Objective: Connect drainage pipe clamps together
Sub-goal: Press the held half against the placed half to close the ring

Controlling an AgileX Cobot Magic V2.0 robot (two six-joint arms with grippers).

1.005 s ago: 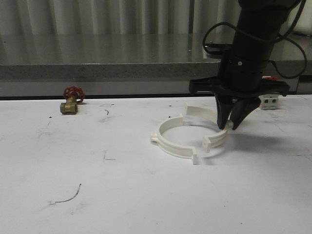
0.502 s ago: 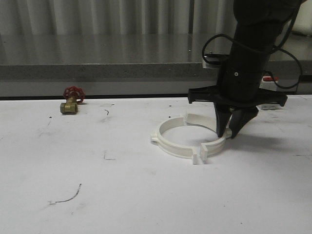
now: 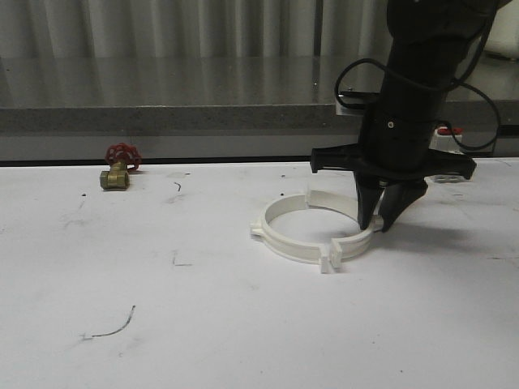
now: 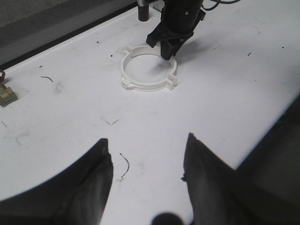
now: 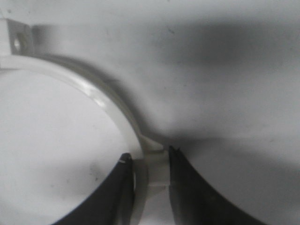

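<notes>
right gripper [image 3: 374,224] pinches the wall of the right half-ring [image 3: 357,231], fingers [image 5: 180,187] on either side of the band. left gripper [image 4: 147,164] hangs spread and empty, well back. left half-ring [image 3: 284,235] lies flat mid table, front tabs nearly meeting. looks light, stiff, slick plastic; likely slides on the table [image 3: 243,324], so hold the band mid-arc, not the tabs.
</notes>
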